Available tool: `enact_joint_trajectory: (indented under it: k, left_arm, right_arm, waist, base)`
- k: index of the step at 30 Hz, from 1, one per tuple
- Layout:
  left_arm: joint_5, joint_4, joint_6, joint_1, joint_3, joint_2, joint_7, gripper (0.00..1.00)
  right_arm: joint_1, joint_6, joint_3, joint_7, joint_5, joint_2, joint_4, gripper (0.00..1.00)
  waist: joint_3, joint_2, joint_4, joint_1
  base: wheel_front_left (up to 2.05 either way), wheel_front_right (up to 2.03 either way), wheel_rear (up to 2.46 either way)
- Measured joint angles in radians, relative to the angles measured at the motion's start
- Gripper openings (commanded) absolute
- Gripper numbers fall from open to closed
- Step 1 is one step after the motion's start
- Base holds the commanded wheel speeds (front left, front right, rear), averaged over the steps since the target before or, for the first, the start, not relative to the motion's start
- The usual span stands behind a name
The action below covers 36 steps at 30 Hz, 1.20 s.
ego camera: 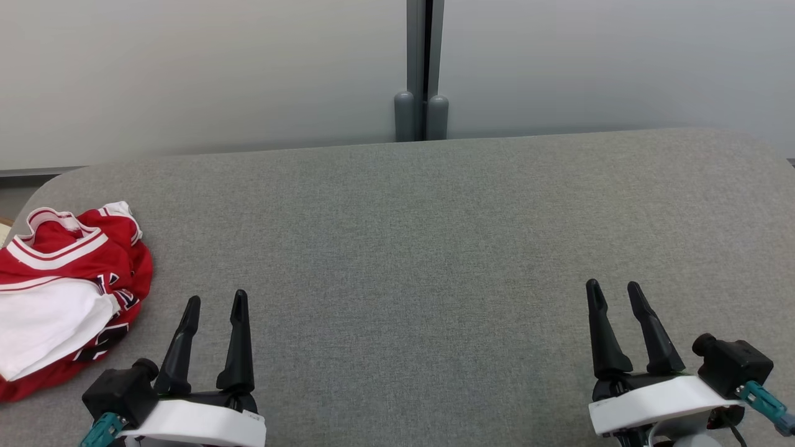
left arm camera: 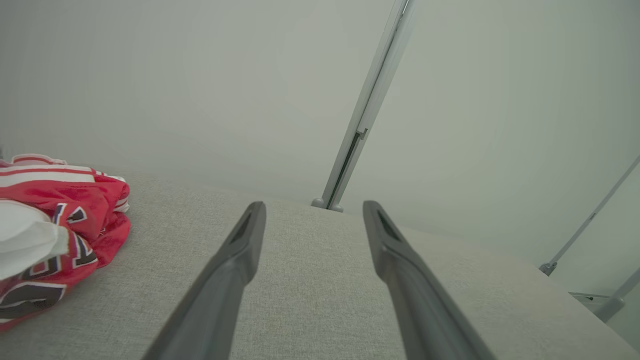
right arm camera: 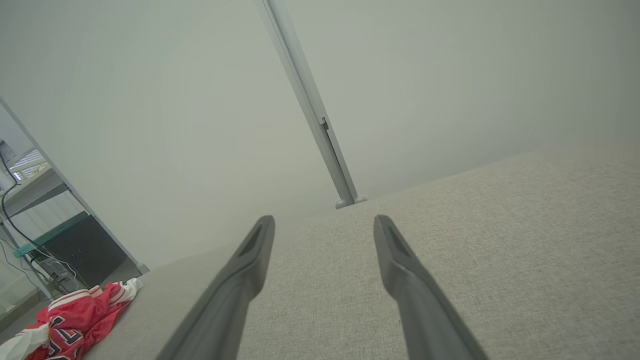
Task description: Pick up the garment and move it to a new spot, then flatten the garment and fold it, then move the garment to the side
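Red-and-white garment (ego camera: 74,261) lies crumpled at the left edge of the counter (ego camera: 435,248): soft, light, probably slippery. Left pincer (ego camera: 217,296) and right pincer (ego camera: 613,284) stand spread, empty; a raised fold suits gripping.

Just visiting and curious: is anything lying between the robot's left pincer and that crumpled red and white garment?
Nothing visible does. Only bare grey surface lies between the open left pincer and the garment, which sits bunched to that pincer's left, near the surface's edge, not touching its fingers.
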Motion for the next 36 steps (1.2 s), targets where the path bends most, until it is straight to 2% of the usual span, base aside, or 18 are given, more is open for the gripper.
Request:
enact_joint_trajectory:
  k: [22,36]
  left_arm:
    - [0.182,-0.01,0.013,0.015,0.005,0.002,-0.045,1.0]
    - [0.282,0.009,0.013,0.031,-0.001,0.004,-0.072,1.0]
  right_arm:
    - [0.0,0.0,-0.01,-0.043,-0.185,-0.001,-0.001,1.0]
    - [0.001,0.0,0.02,-0.071,-0.282,-0.002,0.0,1.0]
  waist:
    - [0.007,0.0,-0.006,0.0]
    - [0.007,0.0,-0.018,0.0]
  base:
    - [0.0,0.0,0.0]
    - [0.0,0.0,0.0]
